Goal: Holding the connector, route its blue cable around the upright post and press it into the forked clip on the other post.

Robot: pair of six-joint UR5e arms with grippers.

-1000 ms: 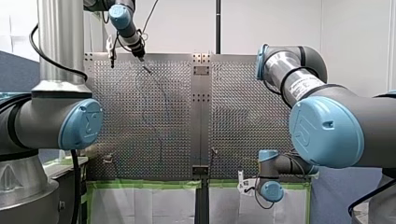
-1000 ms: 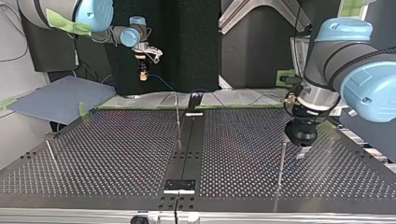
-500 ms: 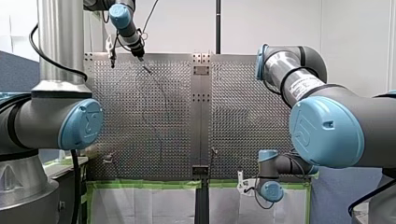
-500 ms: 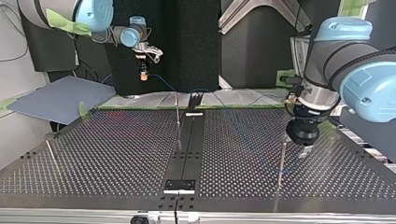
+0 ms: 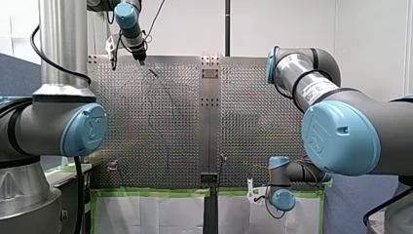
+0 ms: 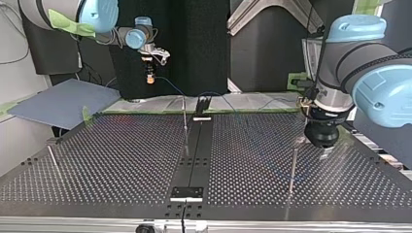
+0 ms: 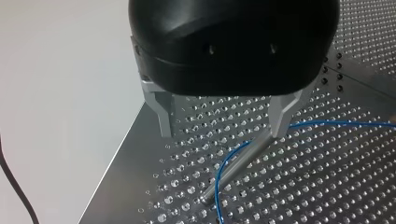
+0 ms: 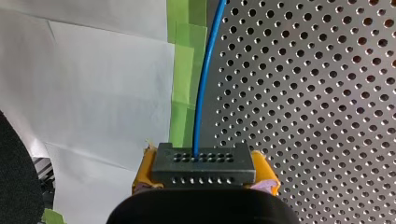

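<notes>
Fingers (image 8: 142, 175) of the right gripper (image 6: 150, 77) carry yellow pads and are clamped on either side of a dark connector (image 8: 204, 163), a small block with rows of holes in its face. The blue cable (image 8: 203, 84) leaves the middle of that face and runs straight ahead of the gripper, over a strip of green tape (image 8: 184, 70) along the edge of the perforated table (image 8: 303, 93). From across the table, this gripper hangs in the air above the far edge, at the top view's left, with the cable dropping away from it toward the plate. The left gripper (image 7: 222, 132) is black, its two metal fingers (image 7: 163, 112) stand well apart, and nothing sits between them. A slim metal post (image 7: 233, 165) rises from the plate under it, its top right at the tip of one finger; whether they touch I cannot tell. The cable comes in past that same finger, bends across the post and runs on down beside its foot. In the top view the left gripper hovers just beside the top of this post, at the right. Another thin post (image 6: 184, 119) stands near the table's middle strip, and a third (image 6: 52, 158) near the left edge; their tips are too small to make out.
</notes>
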